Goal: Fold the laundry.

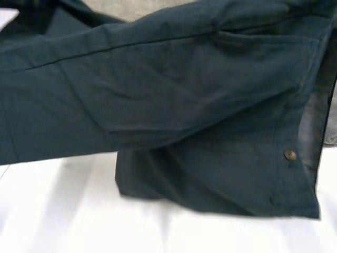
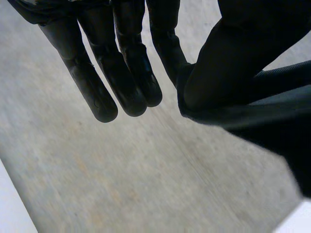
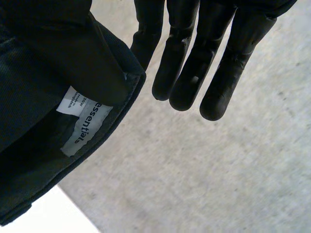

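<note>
A dark teal garment (image 1: 174, 105) with a pocket seam and a small button (image 1: 289, 154) is held up across the head view, its lower end hanging just over the white table (image 1: 63, 211). In the left wrist view my left hand (image 2: 121, 73) keeps most fingers straight while its thumb (image 2: 233, 58) pinches an edge of the garment (image 2: 272, 121) against one finger. In the right wrist view my right hand (image 3: 194, 63) pinches another edge of the garment (image 3: 34, 160) between thumb and finger, beside a white label (image 3: 82, 126) sewn inside.
Grey floor (image 2: 146, 174) lies below both hands in the wrist views, with a strip of the white table's edge (image 3: 53, 213) beside it. Bare white tabletop runs along the near side under the garment.
</note>
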Robot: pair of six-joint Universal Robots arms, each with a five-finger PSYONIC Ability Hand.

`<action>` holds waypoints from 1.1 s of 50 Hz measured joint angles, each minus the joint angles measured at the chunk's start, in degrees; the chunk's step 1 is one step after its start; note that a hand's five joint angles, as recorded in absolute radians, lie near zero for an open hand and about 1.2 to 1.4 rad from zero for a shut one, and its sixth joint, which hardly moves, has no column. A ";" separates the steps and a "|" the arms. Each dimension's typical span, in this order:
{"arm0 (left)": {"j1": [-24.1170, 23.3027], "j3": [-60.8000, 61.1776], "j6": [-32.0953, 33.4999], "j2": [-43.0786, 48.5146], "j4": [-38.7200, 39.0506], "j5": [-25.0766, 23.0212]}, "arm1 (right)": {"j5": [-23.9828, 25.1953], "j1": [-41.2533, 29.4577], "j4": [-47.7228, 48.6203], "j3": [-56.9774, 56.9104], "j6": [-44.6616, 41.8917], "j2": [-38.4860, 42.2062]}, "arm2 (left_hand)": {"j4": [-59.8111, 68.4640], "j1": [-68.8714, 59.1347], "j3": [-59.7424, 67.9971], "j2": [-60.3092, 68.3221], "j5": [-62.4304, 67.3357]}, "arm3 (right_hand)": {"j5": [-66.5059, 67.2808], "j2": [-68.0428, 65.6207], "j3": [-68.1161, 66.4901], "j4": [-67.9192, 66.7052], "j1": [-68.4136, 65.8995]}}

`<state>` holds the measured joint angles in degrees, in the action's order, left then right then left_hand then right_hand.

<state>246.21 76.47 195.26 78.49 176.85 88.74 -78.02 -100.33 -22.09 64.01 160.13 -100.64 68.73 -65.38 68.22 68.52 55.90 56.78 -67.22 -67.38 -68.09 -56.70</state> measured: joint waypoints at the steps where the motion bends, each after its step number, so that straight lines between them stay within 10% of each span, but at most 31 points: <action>1: 0.00 0.02 -0.01 0.34 -0.10 0.00 | 0.08 -0.04 -0.13 0.22 0.03 1.11 | 0.00 0.00 0.00 0.00 0.00 | 0.00 0.00 0.00 0.00 0.00; 11: 0.80 -4.50 -0.76 21.31 -0.58 1.16 | -1.20 -2.29 2.77 -2.76 1.16 21.59 | 0.01 0.00 0.01 0.00 0.00 | 0.00 0.00 0.00 0.00 0.00; 20: 2.80 -28.73 -0.69 49.81 -0.53 8.82 | -12.09 -6.95 15.27 -19.89 4.76 46.18 | -10.22 9.48 -9.78 -10.03 -8.08 | -0.28 0.26 0.32 0.29 0.45; 23: 2.78 -35.24 -0.60 55.20 -0.86 10.25 | -14.01 -7.66 17.01 -23.58 4.62 50.26 | -23.00 23.88 -22.34 -22.85 -20.67 | -11.36 11.94 11.92 12.00 12.23; 24: 2.59 -39.92 -0.57 58.78 -1.30 11.09 | -15.13 -8.16 17.72 -26.22 4.34 53.10 | -46.15 48.24 -44.95 -45.80 -43.59 | -34.07 35.57 35.00 34.93 34.52; 28: 1.27 -46.00 -0.77 63.39 -2.84 12.02 | -17.01 -10.06 14.48 -33.15 2.58 60.42 | -56.91 54.46 -56.00 -56.55 -53.10 | -52.98 54.78 55.14 54.90 45.21; 37: -1.40 -36.44 -1.42 57.11 -3.80 11.69 | -15.55 -11.17 5.60 -26.03 0.66 56.64 | -57.27 54.46 -56.22 -56.96 -53.13 | -53.01 54.84 55.22 54.92 45.21; 55: -9.00 11.95 -1.25 26.89 -1.92 7.07 | 3.91 -0.68 7.84 13.89 -17.97 35.53 | -47.27 43.37 -46.95 -46.96 -44.36 | -47.11 47.51 47.61 48.36 39.79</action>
<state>237.21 88.42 194.01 105.39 174.92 95.80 -74.11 -101.01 -14.24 77.90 142.16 -65.12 21.46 -22.01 21.28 21.56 11.55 9.66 -19.72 -19.77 -19.73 -16.91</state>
